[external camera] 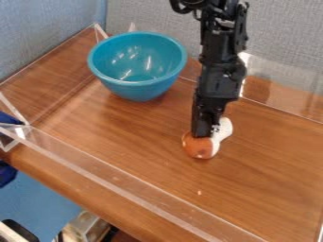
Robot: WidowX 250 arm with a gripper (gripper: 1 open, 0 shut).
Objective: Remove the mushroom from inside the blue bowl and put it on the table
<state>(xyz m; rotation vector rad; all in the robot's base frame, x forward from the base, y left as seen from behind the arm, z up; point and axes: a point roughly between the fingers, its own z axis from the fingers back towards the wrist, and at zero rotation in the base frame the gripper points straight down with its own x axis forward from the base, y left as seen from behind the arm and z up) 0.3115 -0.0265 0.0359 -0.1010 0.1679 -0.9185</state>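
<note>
Mushroom [199,144], orange-brown cap lower left, white stem upper right, is clenched by the gripper [205,135] on the surface [127,132]

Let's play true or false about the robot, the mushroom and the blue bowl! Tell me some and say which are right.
1. The mushroom is inside the blue bowl. False: it is down on the table, well away from the bowl.
2. The blue bowl has nothing in it. True.
3. The claw is shut on the mushroom. True.
4. The claw points sideways. False: it points almost straight down.
5. The bowl is tipped over. False: it stands upright.
</note>
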